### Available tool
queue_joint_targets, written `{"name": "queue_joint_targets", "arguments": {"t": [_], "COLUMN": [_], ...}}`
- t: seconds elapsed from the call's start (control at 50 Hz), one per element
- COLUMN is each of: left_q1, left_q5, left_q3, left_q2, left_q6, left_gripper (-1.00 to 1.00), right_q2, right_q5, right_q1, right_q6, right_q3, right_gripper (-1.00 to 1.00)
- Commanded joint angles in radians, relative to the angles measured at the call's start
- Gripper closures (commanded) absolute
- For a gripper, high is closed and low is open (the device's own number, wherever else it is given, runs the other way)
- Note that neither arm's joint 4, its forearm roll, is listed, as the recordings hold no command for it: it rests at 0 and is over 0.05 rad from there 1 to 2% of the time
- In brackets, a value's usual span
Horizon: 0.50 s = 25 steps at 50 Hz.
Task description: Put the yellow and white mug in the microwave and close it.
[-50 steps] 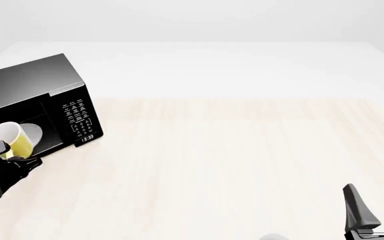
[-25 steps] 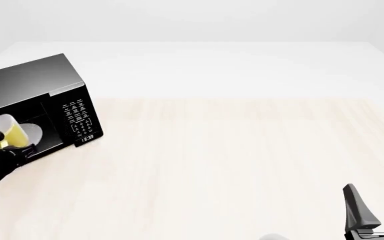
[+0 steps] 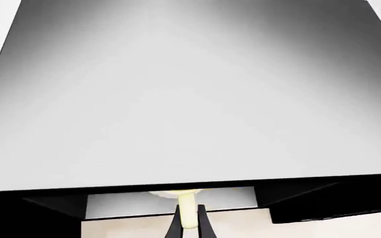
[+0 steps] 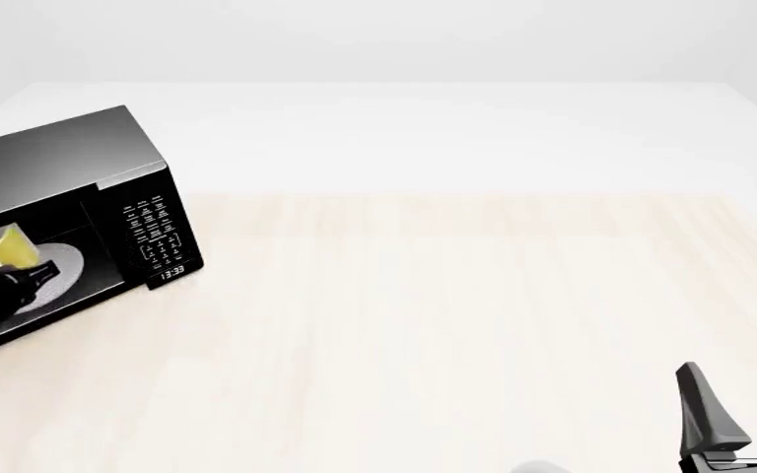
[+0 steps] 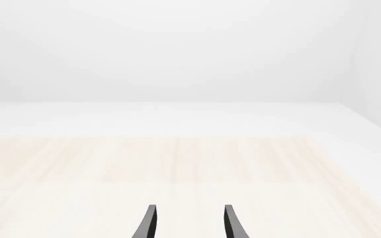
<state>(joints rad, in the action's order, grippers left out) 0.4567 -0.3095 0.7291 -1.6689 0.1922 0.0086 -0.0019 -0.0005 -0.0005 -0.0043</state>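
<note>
Hovering low over the near edge of the table [image 4: 484, 296], the right end effector [image 4: 733, 404] is spread and empty. Farther off at left, the left end effector [image 3: 189, 223] pinches the mug [image 4: 8, 248] inside the open microwave [image 4: 63, 168], above its plate [image 4: 56, 268].
</note>
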Motion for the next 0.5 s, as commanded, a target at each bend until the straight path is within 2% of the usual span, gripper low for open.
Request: {"name": "queue_joint_targets", "arguments": {"t": [0.02, 0.5], "left_q1": [0.013, 0.039], "left_q5": [0.008, 0.007], "left_q3": [0.069, 0.131], "left_q2": [-0.056, -0.147], "left_q6": [-0.001, -0.016], "left_gripper": [1.0, 1.0], "right_q2": [0.0, 0.0], "right_q5": [0.0, 0.0], "right_q1": [0.0, 0.0], "right_q6": [0.0, 0.0], "right_q3": [0.0, 0.0], "right_gripper": [-1.0, -1.0]}}
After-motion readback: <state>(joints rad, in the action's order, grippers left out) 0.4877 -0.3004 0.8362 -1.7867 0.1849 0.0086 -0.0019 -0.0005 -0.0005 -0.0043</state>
